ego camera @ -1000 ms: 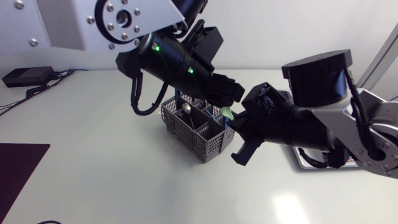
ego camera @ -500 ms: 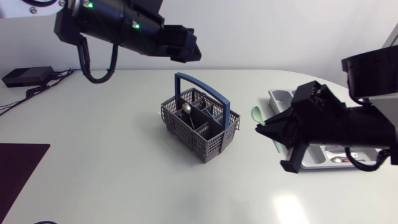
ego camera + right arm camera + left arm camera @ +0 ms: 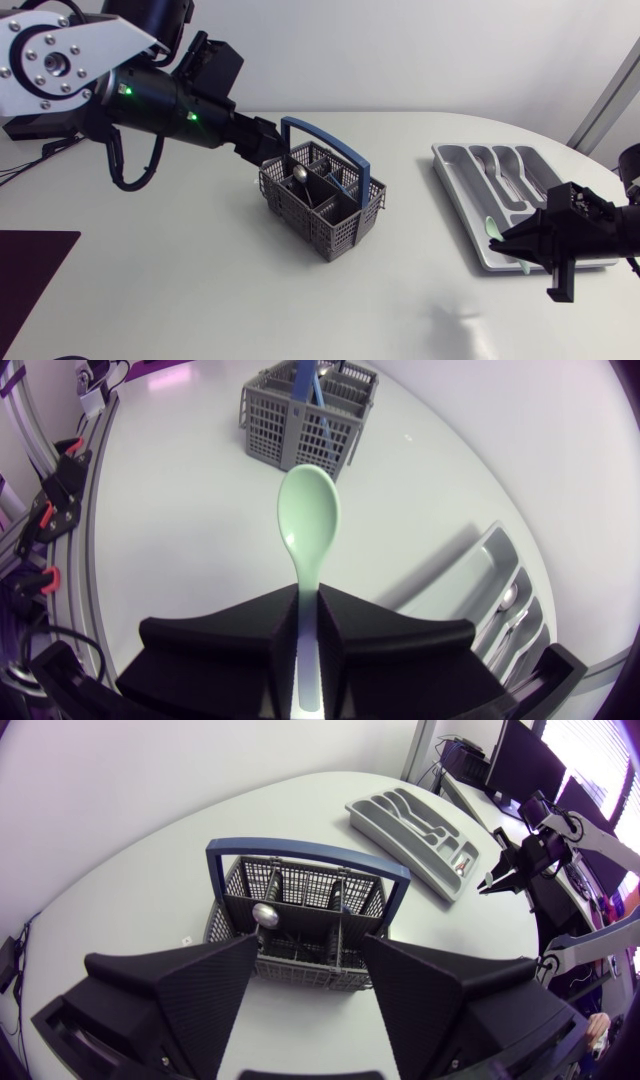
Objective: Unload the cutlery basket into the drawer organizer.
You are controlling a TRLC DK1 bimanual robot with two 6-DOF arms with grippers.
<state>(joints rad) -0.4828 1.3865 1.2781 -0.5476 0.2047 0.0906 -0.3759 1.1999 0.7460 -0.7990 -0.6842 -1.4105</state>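
Step in hand, as judged from the scene: carrying one piece across and setting it down.

Right gripper (image 3: pixel 512 242) closed tight on the handle of a pale green spoon (image 3: pixel 310 520), with the bowl pointing forward past the fingertips. Held well to the right of the cutlery basket (image 3: pixel 322 205), above the near corner of the drawer organizer (image 3: pixel 452 170), which lies flat on the table (image 3: pixel 200 290), also well apart from the basket on that same side. Not yet laid in any compartment.

Left gripper (image 3: pixel 308 958) spread wide, with nothing in it, hanging just beside the basket at its left rear corner, close to the blue handle (image 3: pixel 325 140). Inside the basket, upright, a metal spoon (image 3: pixel 265 913) (other pieces in the basket too hard to tell apart).

Next move, probably: to bring the green spoon lower and in line with a long compartment, away from the metal pieces already lying there, then to open the fingers only when low enough. After that, likely the wide-open left gripper going down into the basket for the metal spoon, with care not to catch the handle.
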